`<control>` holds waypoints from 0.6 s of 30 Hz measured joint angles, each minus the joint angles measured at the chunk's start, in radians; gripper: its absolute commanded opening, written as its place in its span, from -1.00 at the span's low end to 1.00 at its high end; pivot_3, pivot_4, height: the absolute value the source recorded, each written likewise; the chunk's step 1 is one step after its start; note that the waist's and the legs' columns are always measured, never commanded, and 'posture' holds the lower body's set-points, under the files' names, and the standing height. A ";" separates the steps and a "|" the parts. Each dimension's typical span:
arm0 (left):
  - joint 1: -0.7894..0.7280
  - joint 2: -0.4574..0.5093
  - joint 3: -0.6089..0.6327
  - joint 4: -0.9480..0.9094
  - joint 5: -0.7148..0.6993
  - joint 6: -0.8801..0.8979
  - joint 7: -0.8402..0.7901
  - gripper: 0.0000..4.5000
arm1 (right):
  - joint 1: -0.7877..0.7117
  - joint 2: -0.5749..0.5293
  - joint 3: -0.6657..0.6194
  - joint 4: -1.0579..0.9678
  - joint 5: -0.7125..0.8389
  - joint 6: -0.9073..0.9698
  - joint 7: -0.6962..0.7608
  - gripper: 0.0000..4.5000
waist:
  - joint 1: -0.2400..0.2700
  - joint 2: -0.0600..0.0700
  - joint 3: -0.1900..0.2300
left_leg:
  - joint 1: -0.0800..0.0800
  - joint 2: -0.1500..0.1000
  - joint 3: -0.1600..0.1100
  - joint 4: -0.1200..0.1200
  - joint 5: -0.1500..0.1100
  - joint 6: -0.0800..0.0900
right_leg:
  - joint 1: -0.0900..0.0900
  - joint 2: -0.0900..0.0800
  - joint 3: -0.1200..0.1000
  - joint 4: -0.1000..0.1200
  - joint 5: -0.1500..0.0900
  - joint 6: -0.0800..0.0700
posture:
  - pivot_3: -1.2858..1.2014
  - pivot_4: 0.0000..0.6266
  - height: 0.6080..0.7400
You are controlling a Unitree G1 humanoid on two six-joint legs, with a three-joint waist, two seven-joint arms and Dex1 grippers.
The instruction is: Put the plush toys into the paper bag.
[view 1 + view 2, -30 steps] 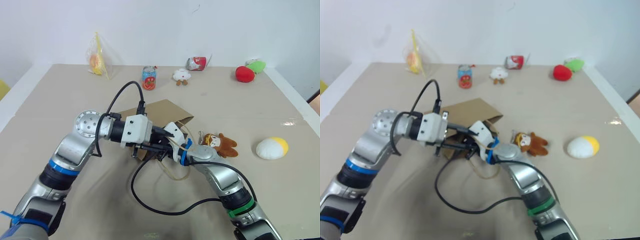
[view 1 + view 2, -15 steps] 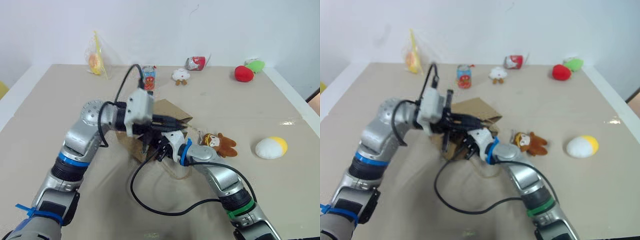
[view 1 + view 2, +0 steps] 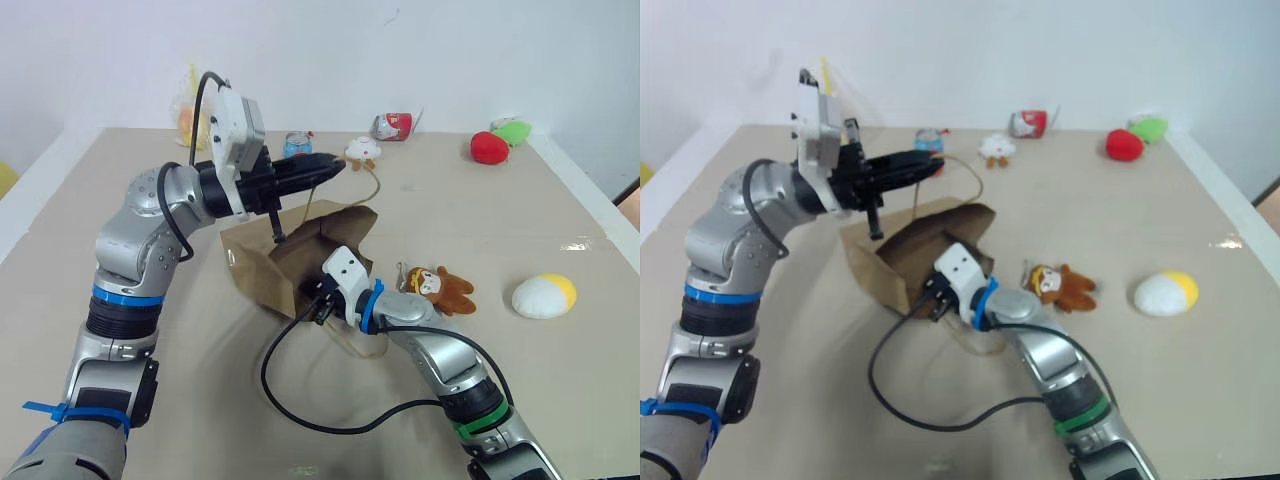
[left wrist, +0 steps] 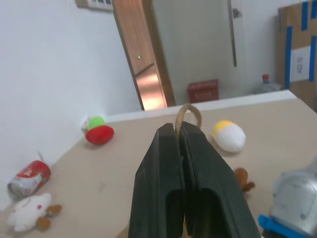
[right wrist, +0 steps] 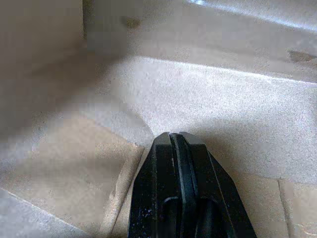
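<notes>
Right gripper [image 3: 318, 300] buried in paper bag [image 3: 262, 258] mouth, fingers pressed together; left gripper [image 3: 335, 165] pinching handle [image 3: 372, 185] aloft; monkey plush [image 3: 437, 286], egg plush [image 3: 543, 295] on tabletop [image 3: 480, 215]; can [image 3: 392, 126] behind.

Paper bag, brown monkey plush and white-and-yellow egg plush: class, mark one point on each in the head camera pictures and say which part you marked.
paper bag [image 3: 250, 262], left eye view, on its outer side panel.
brown monkey plush [image 3: 452, 290], left eye view, on its brown body.
white-and-yellow egg plush [image 3: 537, 298], left eye view, on its white part.
</notes>
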 measured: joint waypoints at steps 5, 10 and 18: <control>-0.009 0.000 0.006 -0.021 -0.027 0.011 -0.005 -0.97 | -0.001 0.001 0.001 0.001 -0.006 -0.001 0.007 -1.00 | 0.000 0.000 0.000 | 0.000 0.000 0.000 0.000 0.000 0.000 | 0.000 0.000 0.000 0.000 0.000 0.000 | 0.03 -0.52 1.00; -0.015 0.003 0.011 -0.060 -0.065 0.012 -0.032 -0.97 | -0.002 0.004 0.001 0.002 -0.009 -0.007 0.009 -1.00 | 0.000 0.000 0.000 | 0.000 0.000 0.000 0.000 0.000 0.000 | 0.000 0.000 0.000 0.000 0.000 0.000 | 0.03 -0.52 1.00; -0.015 0.005 0.015 -0.113 -0.118 0.054 -0.019 -0.97 | -0.005 0.006 0.001 0.005 -0.015 -0.015 0.017 -1.00 | 0.000 0.000 0.000 | 0.000 0.000 0.000 0.000 0.000 0.000 | 0.000 0.000 0.000 0.000 0.000 0.000 | 0.03 -0.52 1.00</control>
